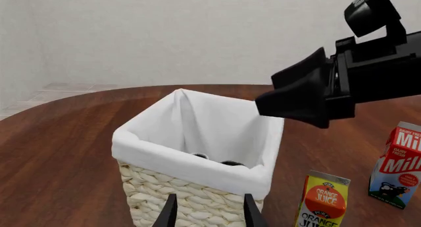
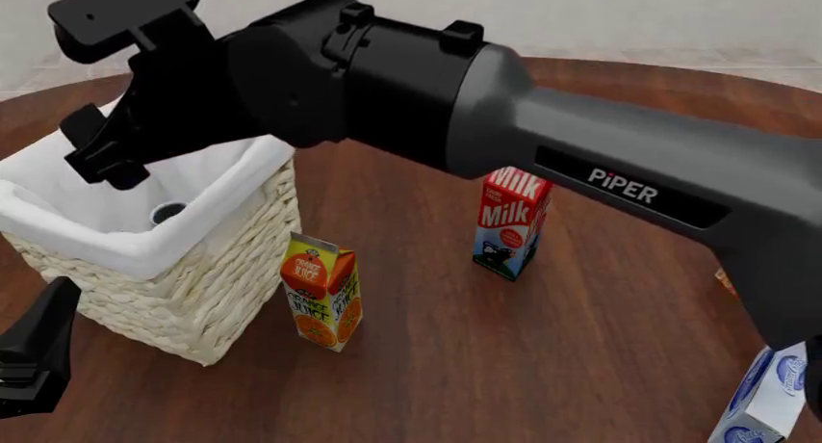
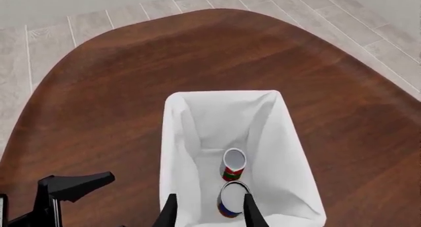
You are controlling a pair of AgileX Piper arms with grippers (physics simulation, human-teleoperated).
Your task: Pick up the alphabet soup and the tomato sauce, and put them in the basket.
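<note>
The right gripper (image 3: 209,212) hangs directly above the basket (image 3: 176,153), its fingers (image 3: 251,212) spread apart with nothing between them; in the right wrist view both cans stand upright on the white lining at the bottom, the alphabet soup (image 3: 231,201) with its blue label and pale top nearest the fingertips, the tomato sauce (image 3: 233,164) with its red-and-green label just beyond it, the two touching or very nearly so; in the front view the right arm (image 2: 603,173) sweeps in from 4 o'clock across the table (image 2: 578,347) and ends over the basket (image 2: 192,299) at 9 o'clock, where a single can top shows inside the cloth rim; the left gripper (image 1: 209,211) sits low beside the basket's (image 1: 197,187) wicker wall, its fingers parted and empty, and in the front view only part of it shows at 8 o'clock; the orange juice carton (image 2: 321,291) stands just beside the basket toward 6 o'clock; the milk carton (image 2: 513,221) stands near the centre of the table, well apart from the basket; a blue-and-white carton (image 2: 768,395) is cut off at 5 o'clock.
</note>
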